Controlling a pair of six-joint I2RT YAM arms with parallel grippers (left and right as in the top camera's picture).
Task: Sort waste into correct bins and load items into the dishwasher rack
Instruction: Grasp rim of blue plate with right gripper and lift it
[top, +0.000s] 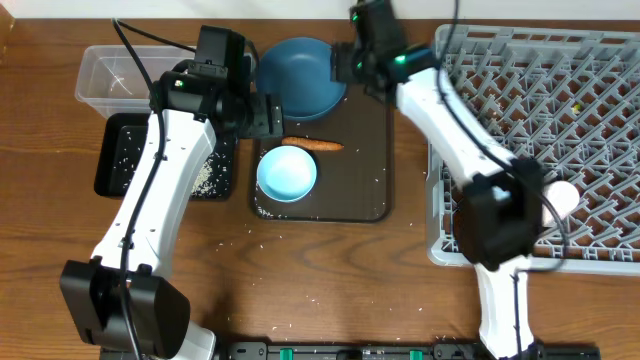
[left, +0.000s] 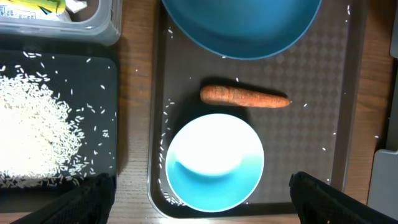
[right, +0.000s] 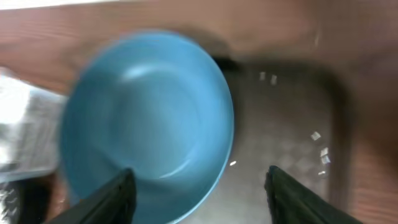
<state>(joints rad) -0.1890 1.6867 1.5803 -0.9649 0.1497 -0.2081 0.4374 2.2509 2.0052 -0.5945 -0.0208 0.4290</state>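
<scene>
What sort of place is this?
Likely a robotics lab staging kitchen cleanup: a dishwasher rack on a wooden table, rice in a black tray, a carrot.

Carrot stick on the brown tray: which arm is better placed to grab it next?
Left, probably. The left gripper hovers open beside the carrot stick, fully in its wrist view; the right gripper is open over the dark blue plate.

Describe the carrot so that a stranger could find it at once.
Left of the big grey rack lies a dark brown tray. On it, the carrot lies between the large dark blue dish at the back and the small light blue bowl in front. It is the only orange, stick-shaped thing; its neighbours are round and blue.
</scene>
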